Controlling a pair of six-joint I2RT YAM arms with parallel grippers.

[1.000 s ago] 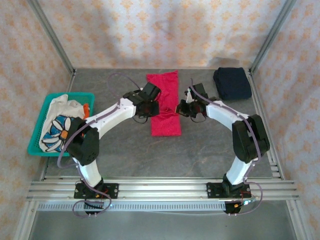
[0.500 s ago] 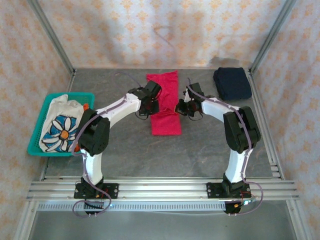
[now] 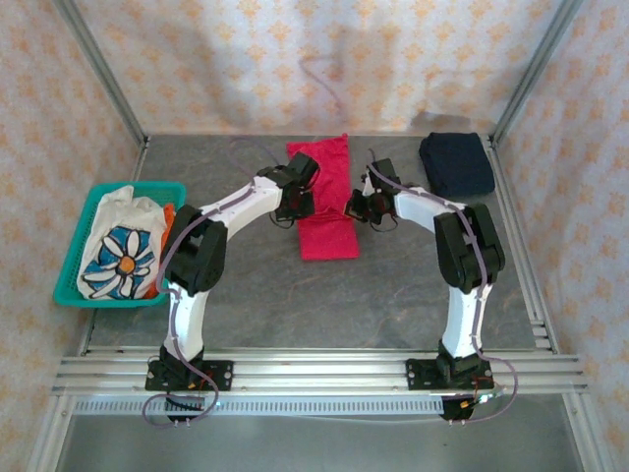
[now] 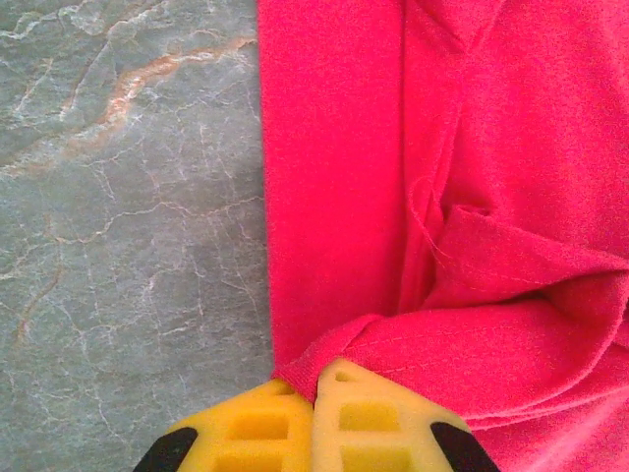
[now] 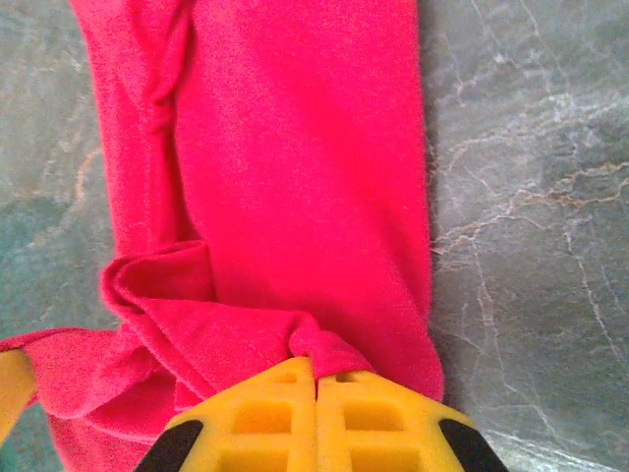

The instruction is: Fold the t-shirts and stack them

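- Top external view, far left: a teal basket sits at the table's left edge, and the white flower-print shirt lies bunched inside it.
- Left gripper: the left wrist view shows its yellow fingers pressed together, with a raised fold of the red shirt pinched at their tips. The cloth bunches into a ridge just ahead of the tips.
- Left arm: it rises from its base at the near edge, then arcs forward and to the right, ending at the shirt's left edge.
- Red shirt: a long narrow strip at the table's centre, lying between the two grippers.
- Right gripper: its fingers are likewise closed tight, nipping a fold of the red cloth at their tips.
- Right arm: it mirrors the left, arcing forward and to the left, to the shirt's right edge.
- Navy shirt: folded, in the far right corner, well apart from both arms.
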